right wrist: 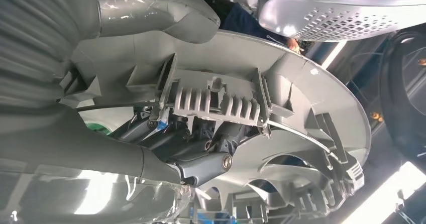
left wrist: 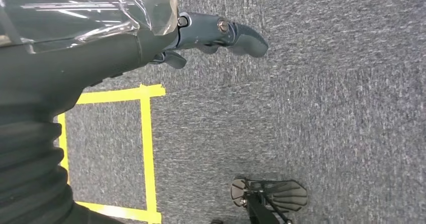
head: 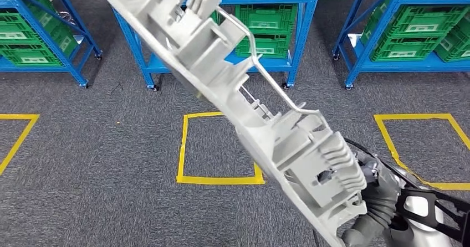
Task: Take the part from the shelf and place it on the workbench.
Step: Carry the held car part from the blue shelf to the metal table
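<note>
While the right hand grips its lower end, the long grey plastic part slants across the head view from the upper left down to the lower right, held up in the air above the grey carpet. Its ribbed inner side with brackets and a thin wire rod faces the camera. From the right wrist camera, the dark fingers are curled in behind a toothed rib of the part, clamped on it. The left hand hangs over the carpet with nothing in it, its dark fingers loosely extended and apart. Yellow tape squares mark the floor, and blue shelves holding green crates stand along the far side
</note>
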